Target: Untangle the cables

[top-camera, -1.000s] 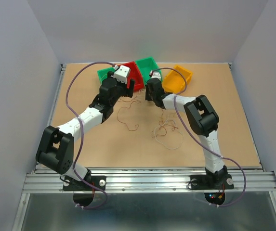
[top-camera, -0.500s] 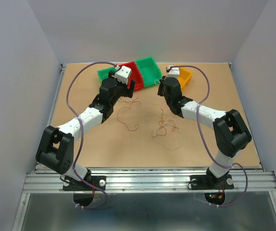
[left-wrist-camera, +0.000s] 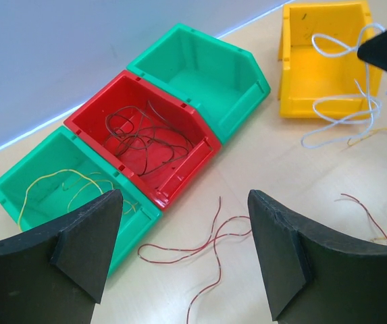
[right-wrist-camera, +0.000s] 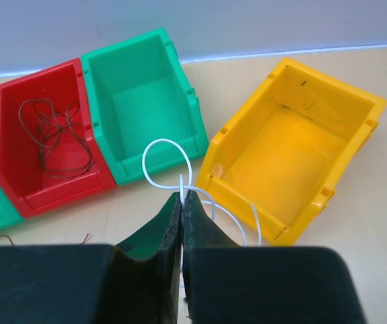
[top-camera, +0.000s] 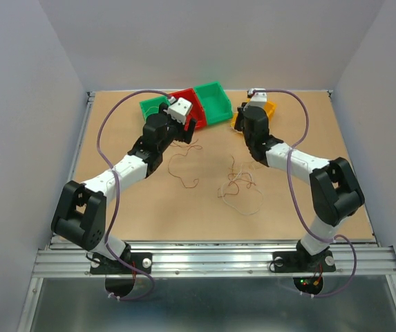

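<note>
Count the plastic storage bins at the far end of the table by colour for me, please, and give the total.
Green open-top plastic bins: 2
Red open-top plastic bin: 1
Yellow open-top plastic bin: 1
Total: 4

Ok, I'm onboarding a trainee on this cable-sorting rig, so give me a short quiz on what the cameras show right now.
1. True or false: the right pincer is shut on a white wire.
2. What does the red bin hold? A. dark brown wires B. nothing C. the white wire
3. Fill in: the left pincer has its jaws ____.
Key: 1 true; 2 A; 3 open.
</note>
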`<state>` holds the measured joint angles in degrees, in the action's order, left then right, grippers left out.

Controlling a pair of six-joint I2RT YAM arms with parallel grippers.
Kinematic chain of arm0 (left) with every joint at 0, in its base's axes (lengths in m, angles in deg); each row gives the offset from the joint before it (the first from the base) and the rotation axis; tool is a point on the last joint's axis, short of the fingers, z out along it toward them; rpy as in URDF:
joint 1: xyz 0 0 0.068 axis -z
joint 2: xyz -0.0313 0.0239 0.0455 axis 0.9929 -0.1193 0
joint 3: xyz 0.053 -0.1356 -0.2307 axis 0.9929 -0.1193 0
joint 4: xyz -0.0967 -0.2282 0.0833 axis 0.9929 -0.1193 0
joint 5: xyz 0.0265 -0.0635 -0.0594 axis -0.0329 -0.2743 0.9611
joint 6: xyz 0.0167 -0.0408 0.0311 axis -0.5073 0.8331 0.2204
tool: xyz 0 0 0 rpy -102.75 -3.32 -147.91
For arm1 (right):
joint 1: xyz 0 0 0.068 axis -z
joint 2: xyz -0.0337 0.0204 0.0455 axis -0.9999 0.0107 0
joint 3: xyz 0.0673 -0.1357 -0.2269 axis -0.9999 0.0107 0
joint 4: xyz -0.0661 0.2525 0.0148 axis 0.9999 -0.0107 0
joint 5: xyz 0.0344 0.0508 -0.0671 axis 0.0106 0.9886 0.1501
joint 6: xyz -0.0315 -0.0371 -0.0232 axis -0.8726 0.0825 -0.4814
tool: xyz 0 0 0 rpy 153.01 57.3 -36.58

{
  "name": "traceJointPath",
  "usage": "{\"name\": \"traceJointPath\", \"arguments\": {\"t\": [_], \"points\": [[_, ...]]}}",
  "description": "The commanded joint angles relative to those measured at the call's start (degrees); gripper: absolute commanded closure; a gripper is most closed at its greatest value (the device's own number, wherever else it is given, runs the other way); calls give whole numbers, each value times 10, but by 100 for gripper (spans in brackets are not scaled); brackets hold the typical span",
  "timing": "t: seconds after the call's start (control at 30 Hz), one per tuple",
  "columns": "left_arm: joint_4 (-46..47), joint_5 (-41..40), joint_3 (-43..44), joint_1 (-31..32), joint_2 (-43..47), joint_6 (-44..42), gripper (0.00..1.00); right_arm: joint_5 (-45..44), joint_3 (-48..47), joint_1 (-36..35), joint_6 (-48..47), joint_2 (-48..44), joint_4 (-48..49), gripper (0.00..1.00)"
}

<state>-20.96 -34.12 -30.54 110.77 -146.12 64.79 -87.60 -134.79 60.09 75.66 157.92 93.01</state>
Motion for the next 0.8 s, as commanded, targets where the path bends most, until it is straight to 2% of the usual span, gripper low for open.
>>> {"name": "traceJointPath", "arguments": {"t": [0.0,0.27,0.43,0.53,0.57,0.6,0.63,0.7,0.77], "points": [[33,23,-12,-1,19,-19,14,41,-19,28,7,-24,48,99],[33,29,-15,-1,25,-24,14,92,-53,85,51,18,50,99],[33,28,-15,0,27,-26,14,39,-81,95,58,61,35,98],[33,28,-16,-1,29,-27,14,22,-109,95,54,88,3,82],[33,28,-16,0,29,-28,14,20,-111,95,53,91,-2,67],[33,31,-16,0,29,-28,14,15,-111,95,54,90,-7,41],[33,31,-17,-1,29,-28,14,15,-109,95,54,86,-6,32],[32,42,-20,0,31,-31,14,19,-97,95,54,72,-6,24],[33,83,-26,1,34,-36,14,47,-64,95,52,35,-9,23]]}}
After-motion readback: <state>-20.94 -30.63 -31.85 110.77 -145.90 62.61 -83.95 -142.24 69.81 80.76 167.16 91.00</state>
